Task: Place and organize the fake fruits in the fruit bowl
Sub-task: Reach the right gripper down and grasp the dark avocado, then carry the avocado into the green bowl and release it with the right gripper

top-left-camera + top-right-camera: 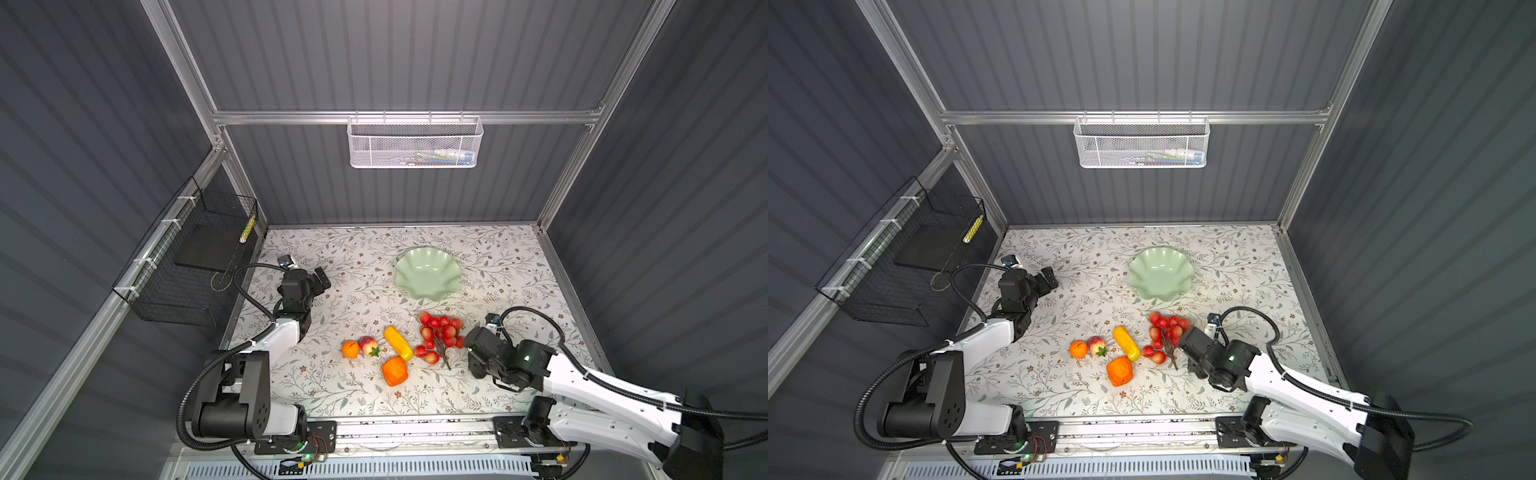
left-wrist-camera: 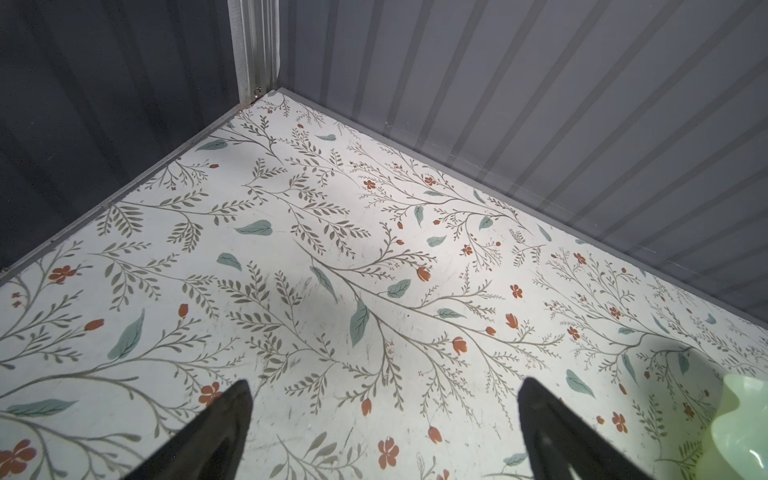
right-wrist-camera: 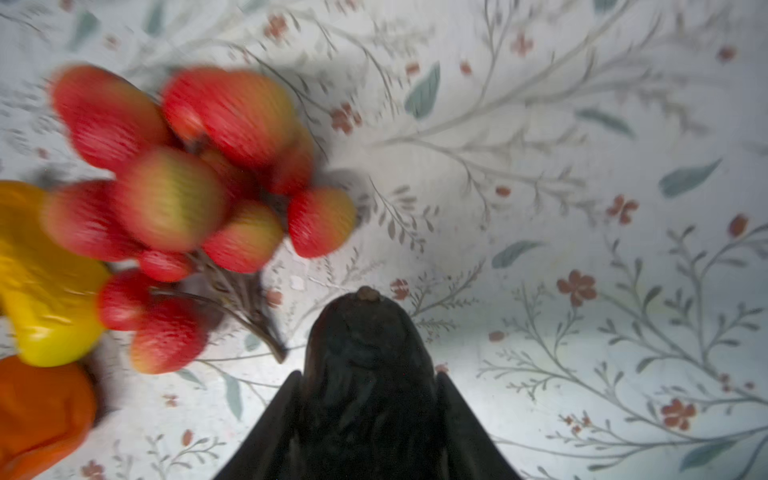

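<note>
Nearest: right gripper (image 3: 368,376) raised over the table (image 1: 332,395), fingers pressed to both sides of a dark oval fruit (image 3: 365,332), just beside the red berry bunch (image 1: 440,336). Mid-table, lying loose: blocky orange fruit (image 1: 395,371), round orange (image 1: 350,349), red-yellow fruit (image 1: 368,345), yellow oblong fruit (image 1: 398,343), all nearer than the bowl and apart from it. Farther back: green bowl (image 1: 428,272); left gripper (image 2: 384,415) spread wide, holding nothing, off to the bowl's left
</note>
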Motion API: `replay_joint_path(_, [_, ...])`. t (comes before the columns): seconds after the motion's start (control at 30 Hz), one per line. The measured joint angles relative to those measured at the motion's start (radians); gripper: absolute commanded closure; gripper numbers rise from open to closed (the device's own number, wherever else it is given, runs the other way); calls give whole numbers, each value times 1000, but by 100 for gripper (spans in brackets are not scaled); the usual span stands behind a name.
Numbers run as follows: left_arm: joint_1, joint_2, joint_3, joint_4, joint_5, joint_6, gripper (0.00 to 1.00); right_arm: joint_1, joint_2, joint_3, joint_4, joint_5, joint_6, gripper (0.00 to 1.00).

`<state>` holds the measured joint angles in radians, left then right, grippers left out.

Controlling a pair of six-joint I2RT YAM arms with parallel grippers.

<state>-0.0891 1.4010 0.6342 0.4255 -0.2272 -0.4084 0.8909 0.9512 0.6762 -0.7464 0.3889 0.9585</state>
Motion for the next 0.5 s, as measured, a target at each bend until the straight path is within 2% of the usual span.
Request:
replay_joint_path(0.13, [0, 0, 0, -1, 7, -21, 0, -131, 26, 120, 94, 9, -149, 69])
replay_joint_path(0.2, [0, 0, 3, -15, 20, -32, 0, -205, 92, 169, 164, -8, -221, 69])
replay_joint_path(0.3, [0, 0, 30, -71, 43, -47, 1, -272, 258, 259, 274, -39, -326, 68])
replay_joint_path(0.5, [0, -10, 68, -174, 116, -50, 3, -330, 600, 474, 379, -145, -490, 67])
